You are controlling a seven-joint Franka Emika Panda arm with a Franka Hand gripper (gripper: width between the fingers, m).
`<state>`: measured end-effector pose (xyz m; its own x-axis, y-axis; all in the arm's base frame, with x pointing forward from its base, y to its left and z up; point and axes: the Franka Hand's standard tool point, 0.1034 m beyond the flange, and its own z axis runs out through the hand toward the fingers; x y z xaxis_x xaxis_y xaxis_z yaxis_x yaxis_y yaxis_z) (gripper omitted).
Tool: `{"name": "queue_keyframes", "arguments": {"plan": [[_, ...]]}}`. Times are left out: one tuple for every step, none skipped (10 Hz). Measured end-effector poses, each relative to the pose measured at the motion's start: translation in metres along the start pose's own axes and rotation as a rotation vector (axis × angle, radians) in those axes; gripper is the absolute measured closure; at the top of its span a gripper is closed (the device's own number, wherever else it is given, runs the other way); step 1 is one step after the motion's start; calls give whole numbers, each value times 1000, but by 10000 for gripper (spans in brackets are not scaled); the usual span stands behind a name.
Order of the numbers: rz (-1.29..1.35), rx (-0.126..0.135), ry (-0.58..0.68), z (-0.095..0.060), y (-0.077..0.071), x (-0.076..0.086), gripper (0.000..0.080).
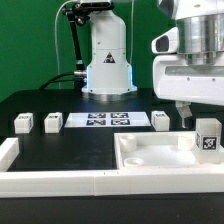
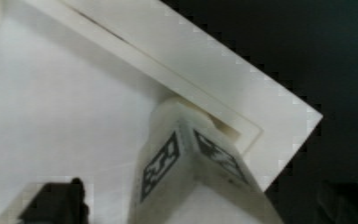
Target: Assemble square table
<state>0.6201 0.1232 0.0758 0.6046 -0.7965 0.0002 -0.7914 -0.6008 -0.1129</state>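
Note:
The square table's white slab (image 1: 160,152) lies rimmed side up at the exterior view's right. One tagged white leg (image 1: 208,135) stands upright in its near right corner. My gripper (image 1: 197,112) hangs just above that leg. In the wrist view the leg (image 2: 190,160) rises from the slab's (image 2: 60,100) rimmed corner, between my two dark fingers (image 2: 60,200). The gripper (image 2: 202,208) is open and there is a gap on each side of the leg. Three more legs lie loose on the black table: two at the left (image 1: 22,122) (image 1: 52,122) and one near the slab (image 1: 160,120).
The marker board (image 1: 105,120) lies flat in the middle of the table, in front of the robot base (image 1: 107,60). A long white rail (image 1: 50,180) runs along the front edge and turns up the exterior view's left side.

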Motion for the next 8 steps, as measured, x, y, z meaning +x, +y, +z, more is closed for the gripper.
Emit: {"name": "queue_keyframes", "arguments": {"plan": [[-89, 1, 1, -1, -1, 1, 150], [-164, 1, 2, -1, 0, 3, 150], [-256, 0, 4, -1, 1, 6, 150], [-305, 0, 5, -1, 2, 8, 150], [-374, -2, 6, -1, 2, 8, 150], [-413, -3, 6, -1, 1, 6, 150], [-499, -9, 9, -1, 1, 5, 150], [-561, -11, 12, -1, 1, 5, 150]]}}
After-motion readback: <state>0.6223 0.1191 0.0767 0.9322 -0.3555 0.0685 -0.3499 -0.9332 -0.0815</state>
